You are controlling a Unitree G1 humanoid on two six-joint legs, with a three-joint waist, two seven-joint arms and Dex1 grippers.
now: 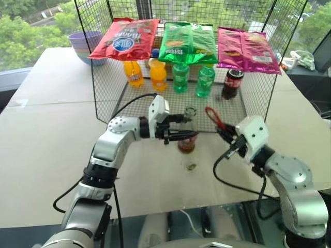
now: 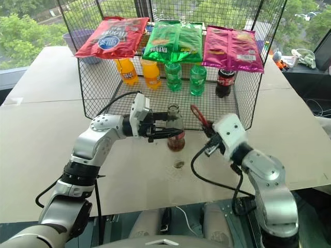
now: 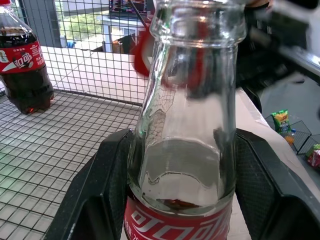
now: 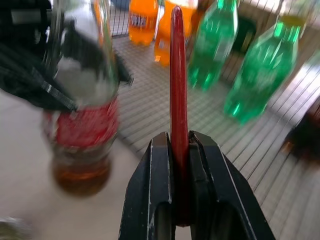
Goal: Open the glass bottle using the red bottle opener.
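The glass bottle (image 1: 187, 139) stands upright just in front of the wire rack, with a red label band and a little dark cola at the bottom. Its mouth (image 3: 197, 20) is bare, with no cap on it. My left gripper (image 1: 190, 135) reaches in level from the left and is shut on the bottle's body at the label; a black finger (image 3: 100, 190) sits on each side. To the bottle's right, my right gripper (image 4: 179, 145) is shut on the red bottle opener (image 1: 213, 118), which sticks up and away from the fingers, a short gap from the bottle's neck.
A small round cap (image 1: 191, 166) lies on the table in front of the bottle. The wire rack (image 1: 103, 98) behind holds orange bottles (image 1: 158, 75), green bottles (image 1: 205, 80) and a dark cola bottle (image 1: 232, 83), with snack bags (image 1: 124, 39) on top. A purple bowl (image 1: 85, 44) stands back left.
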